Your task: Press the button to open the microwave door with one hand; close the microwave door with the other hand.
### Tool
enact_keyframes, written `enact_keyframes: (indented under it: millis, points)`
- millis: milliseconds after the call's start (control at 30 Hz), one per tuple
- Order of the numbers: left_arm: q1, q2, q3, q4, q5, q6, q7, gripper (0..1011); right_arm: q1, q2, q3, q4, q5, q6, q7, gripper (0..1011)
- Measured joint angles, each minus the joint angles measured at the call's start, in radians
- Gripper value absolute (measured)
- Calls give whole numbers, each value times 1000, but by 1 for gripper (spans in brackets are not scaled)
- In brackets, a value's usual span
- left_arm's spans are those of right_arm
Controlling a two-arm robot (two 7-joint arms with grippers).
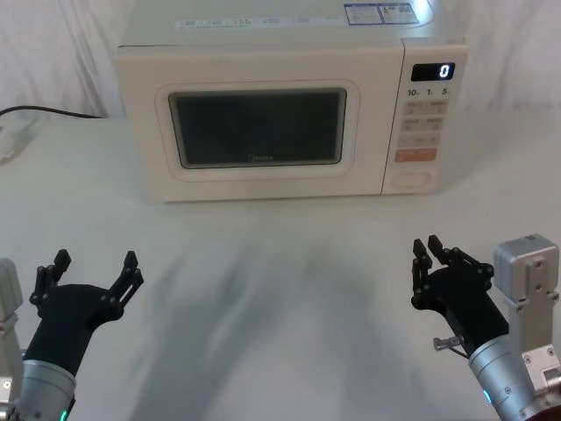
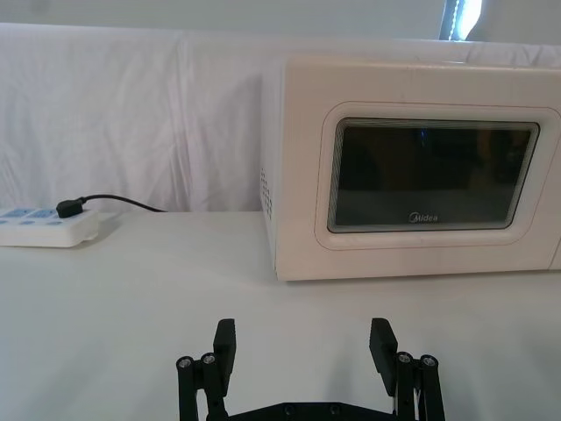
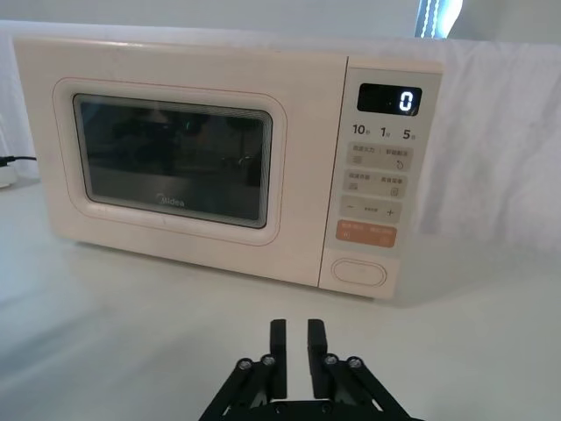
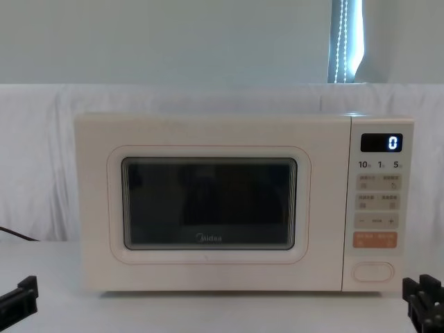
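Both grippers are matte black linkage claws — the left gripper (image 1: 95, 269) and right gripper (image 1: 429, 255) — with silver screws at the pivots, silver wrist cuffs behind, a grey box beside the right.

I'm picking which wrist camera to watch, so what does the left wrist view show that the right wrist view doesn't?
Left wrist view alone: the microwave's vented side wall, and the left gripper, open, low over the table.

Right wrist view alone: the control panel with its display reading 0, the orange key, the button below it, and the right gripper, slightly open, well short of the button.

Both: the microwave door, closed, the white table, and the end of a white power strip with a black plug.
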Motion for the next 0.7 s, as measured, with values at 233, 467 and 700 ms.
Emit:
enact_keyframes:
  millis: [233, 467, 700]
  points:
    - [0, 0, 0, 0, 0, 0, 0, 1001, 0, 0, 0, 0, 0, 0, 0, 13]
    - [0, 0, 0, 0, 0, 0, 0, 1001, 0, 0, 0, 0, 0, 0, 0, 0]
    - [0, 0, 0, 0, 0, 0, 0, 1001, 0, 0, 0, 0, 0, 0, 0, 0]
